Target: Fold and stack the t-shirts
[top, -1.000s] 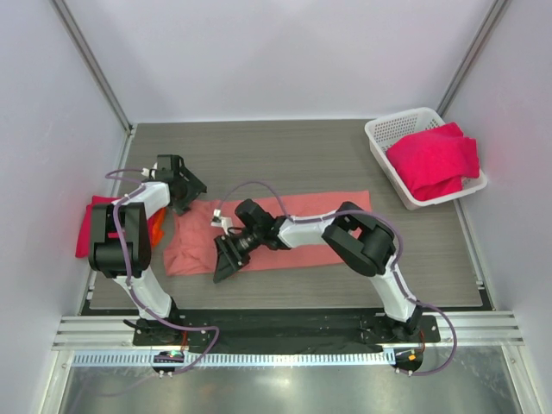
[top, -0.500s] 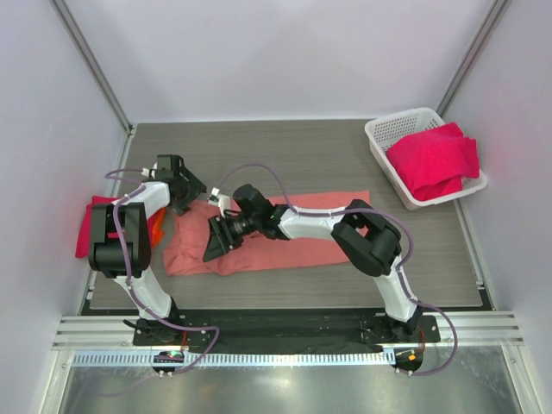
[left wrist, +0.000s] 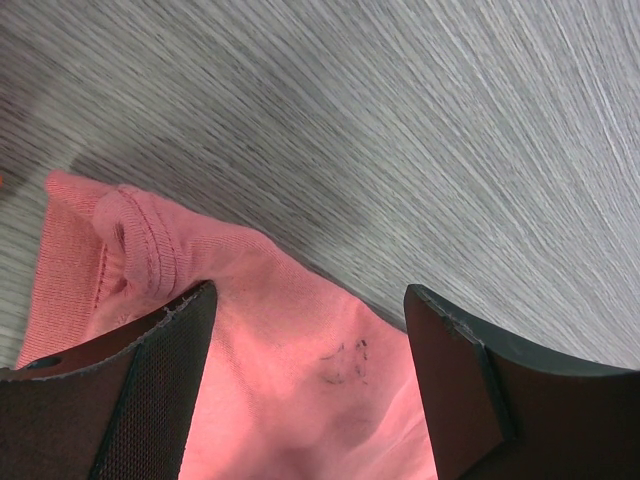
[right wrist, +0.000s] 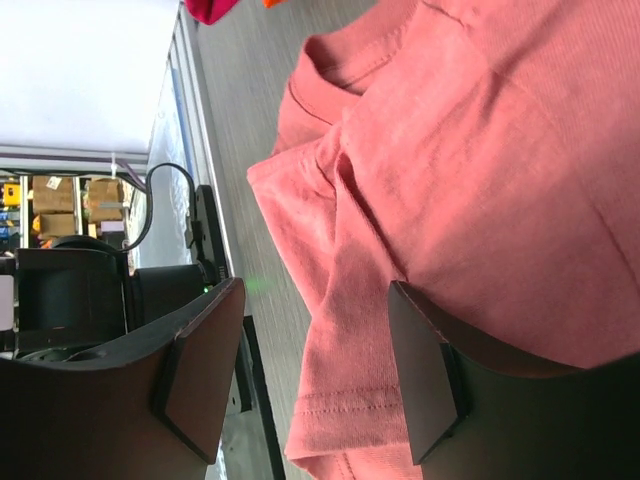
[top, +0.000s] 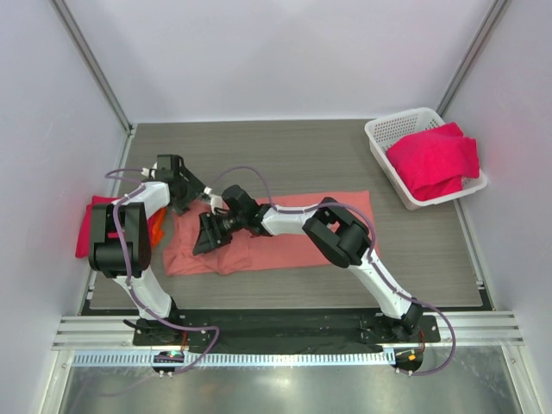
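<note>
A salmon-pink t-shirt (top: 293, 228) lies folded into a long strip across the middle of the table. My left gripper (top: 191, 193) is open at the strip's far left corner; in the left wrist view (left wrist: 310, 296) pink cloth (left wrist: 290, 380) lies between its fingers, with a stitched hem (left wrist: 140, 245) beside it. My right gripper (top: 199, 239) is open low over the strip's left end. In the right wrist view (right wrist: 315, 300) a sleeve (right wrist: 350, 400) lies between the pads and the neckline (right wrist: 335, 65) shows above. Crimson-red t-shirts (top: 434, 160) fill the basket. Another red one (top: 86, 226) lies folded at the far left.
The white mesh basket (top: 379, 131) stands at the back right, against the right wall. A small orange thing (top: 157, 229) sits beside the left red shirt, under the left arm. Walls enclose the table on three sides. The arm bases stand along the near rail.
My right gripper has moved left and a little farther back along the pink strip, from its lower left part to its left end. The left gripper has not moved.
</note>
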